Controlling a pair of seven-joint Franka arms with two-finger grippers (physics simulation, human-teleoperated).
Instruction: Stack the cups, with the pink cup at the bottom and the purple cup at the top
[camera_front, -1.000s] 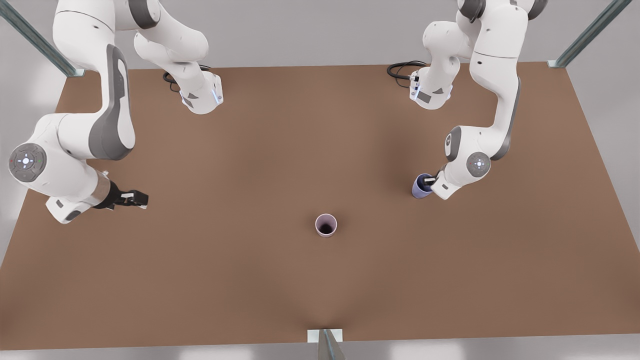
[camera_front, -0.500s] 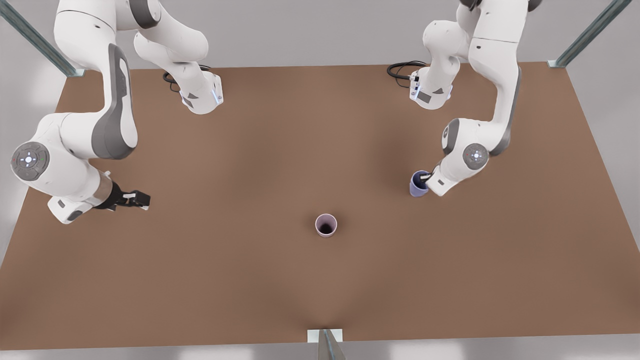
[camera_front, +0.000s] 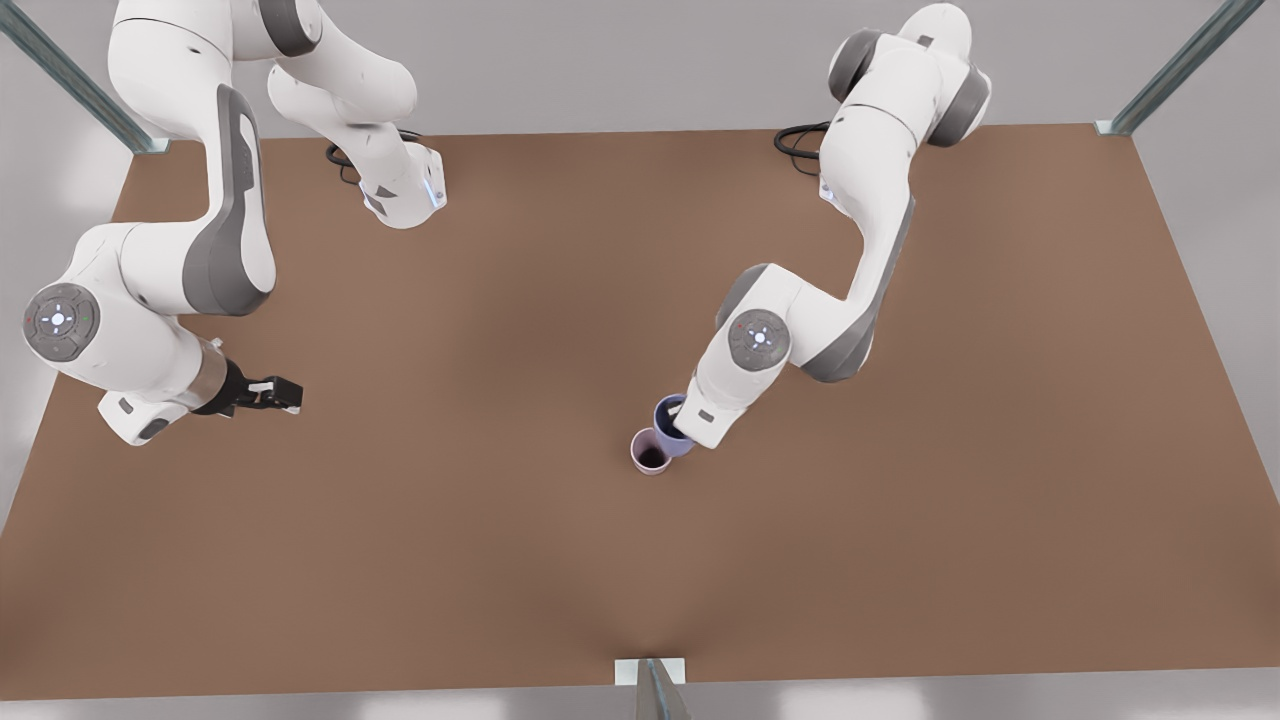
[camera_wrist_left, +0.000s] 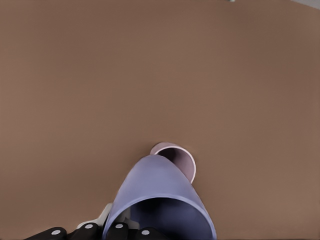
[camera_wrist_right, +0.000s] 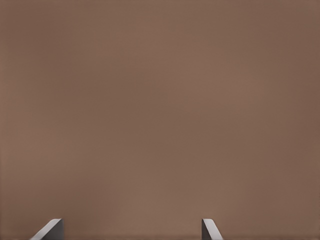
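While the arm on the front view's right reaches down and inward over the brown table (camera_front: 420, 560), its elbow bent and forearm slanting toward table centre, the left gripper (camera_front: 680, 425) carries the purple cup (camera_front: 670, 425) — clenched on its rim, one finger inside the cup. That cup is tilted and lifted, just beside the pink cup (camera_front: 650, 453) and overlapping its rim on the side toward the front view's right. Pink cup stands upright on the table near the middle, mouth open.

Left wrist view: purple cup (camera_wrist_left: 160, 200) looms close, its base pointing down at the pink cup (camera_wrist_left: 177, 157), whose rim peeks out past it; whether the two touch cannot be told.

Other arm waits at the front view's left, forearm low and level — right gripper (camera_front: 280, 395) hangs over bare table, well apart from both cups. Right wrist view: two fingertips (camera_wrist_right: 50, 230) spread wide with plain table between them, nothing held.
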